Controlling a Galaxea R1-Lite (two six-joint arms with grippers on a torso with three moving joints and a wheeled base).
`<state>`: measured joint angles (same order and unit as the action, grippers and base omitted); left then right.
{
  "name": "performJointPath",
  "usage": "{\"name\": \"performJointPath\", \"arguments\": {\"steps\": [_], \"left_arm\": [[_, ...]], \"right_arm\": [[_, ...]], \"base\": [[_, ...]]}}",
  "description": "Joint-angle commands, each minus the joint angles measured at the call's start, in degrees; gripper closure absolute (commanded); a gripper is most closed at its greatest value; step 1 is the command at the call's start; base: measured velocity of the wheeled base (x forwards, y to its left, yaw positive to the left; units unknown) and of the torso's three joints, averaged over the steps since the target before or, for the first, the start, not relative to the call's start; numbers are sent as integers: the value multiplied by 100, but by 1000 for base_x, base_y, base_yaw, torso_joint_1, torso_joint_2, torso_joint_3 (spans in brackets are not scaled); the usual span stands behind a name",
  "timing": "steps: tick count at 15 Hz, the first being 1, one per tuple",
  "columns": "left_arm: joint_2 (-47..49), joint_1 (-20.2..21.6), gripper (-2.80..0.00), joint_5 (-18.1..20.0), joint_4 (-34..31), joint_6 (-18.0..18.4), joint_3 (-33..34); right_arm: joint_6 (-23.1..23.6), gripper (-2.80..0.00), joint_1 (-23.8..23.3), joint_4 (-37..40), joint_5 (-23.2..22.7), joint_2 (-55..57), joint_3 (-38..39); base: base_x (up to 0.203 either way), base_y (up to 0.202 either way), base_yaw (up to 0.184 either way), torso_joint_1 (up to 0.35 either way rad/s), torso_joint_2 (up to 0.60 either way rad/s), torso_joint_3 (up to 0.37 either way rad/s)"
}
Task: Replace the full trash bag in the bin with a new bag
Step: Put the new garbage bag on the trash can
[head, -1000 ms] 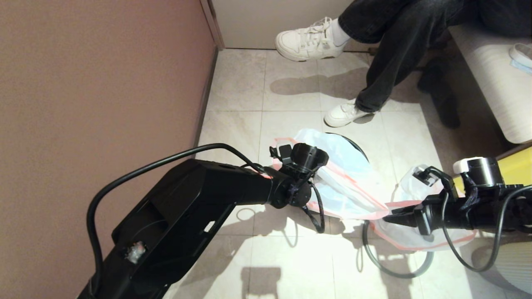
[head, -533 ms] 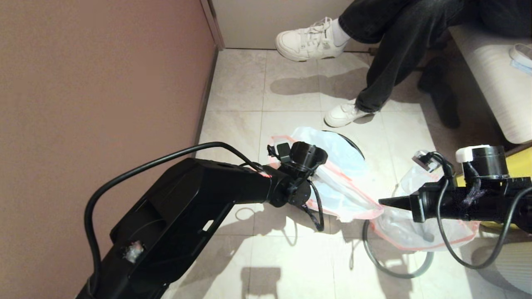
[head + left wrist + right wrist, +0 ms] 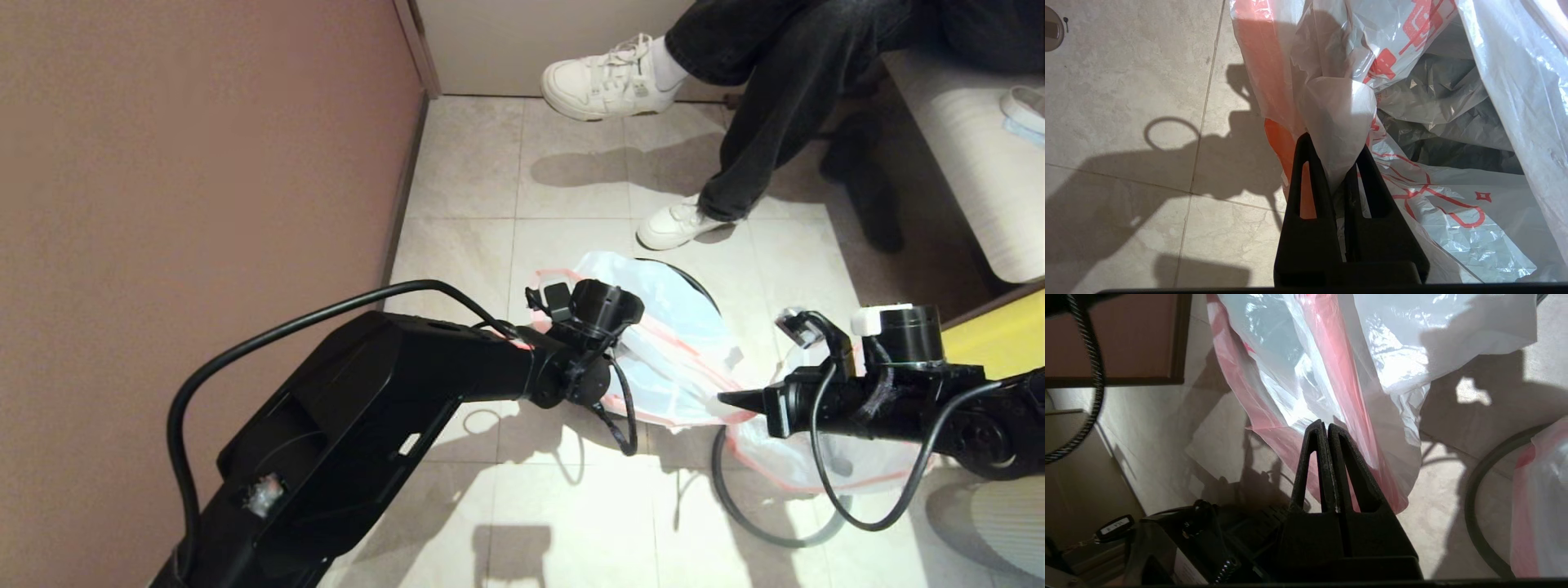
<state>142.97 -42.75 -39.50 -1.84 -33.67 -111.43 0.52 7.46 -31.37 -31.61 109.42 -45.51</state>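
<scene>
My right gripper (image 3: 725, 398) is pinched shut at the pink edge of the new bag (image 3: 678, 343); I cannot tell if it grips film. My left gripper (image 3: 1333, 141) clamps that bag's other side over the bin (image 3: 700, 286). The full trash bag (image 3: 824, 465) lies beneath my right arm.
</scene>
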Motion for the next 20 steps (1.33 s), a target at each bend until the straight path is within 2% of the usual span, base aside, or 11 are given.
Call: {"name": "performJointPath", "arguments": {"steps": [1, 4, 7, 8, 11, 13, 15, 18, 20], "left_arm": [[-15, 20, 0, -32, 0, -24, -1], [-6, 39, 0, -23, 0, -35, -1], [-24, 1, 0, 168, -30, -181, -1], [-24, -22, 0, 238, -58, -244, -1], [-30, -112, 0, 379, -195, -387, 12], [-91, -162, 0, 479, -485, -589, 24], [-202, -155, 0, 642, -754, -791, 33], [-270, -67, 0, 680, -817, -817, 104], [-273, -76, 0, 733, -843, -817, 204]], "right_arm": [[257, 0, 17, 0, 289, 332, 7], [886, 0, 25, 321, 447, 545, 60], [998, 0, 77, 192, 537, 1064, 24], [875, 0, 79, -58, 543, 1199, 18], [-110, 0, 80, -1245, 552, 1432, 32], [-443, 0, 73, -1664, 567, 1472, 33], [-520, 0, 41, -1804, 621, 1596, 51], [-192, 0, -37, -1588, 678, 1665, 39], [-173, 0, -44, -1574, 800, 1707, -32]], "base": [[0, 0, 0, 0, 0, 0], [0, 0, 0, 0, 0, 0], [0, 0, 0, 0, 0, 0], [0, 0, 0, 0, 0, 0], [0, 0, 0, 0, 0, 0], [0, 0, 0, 0, 0, 0], [0, 0, 0, 0, 0, 0], [0, 0, 0, 0, 0, 0], [0, 0, 0, 0, 0, 0]]}}
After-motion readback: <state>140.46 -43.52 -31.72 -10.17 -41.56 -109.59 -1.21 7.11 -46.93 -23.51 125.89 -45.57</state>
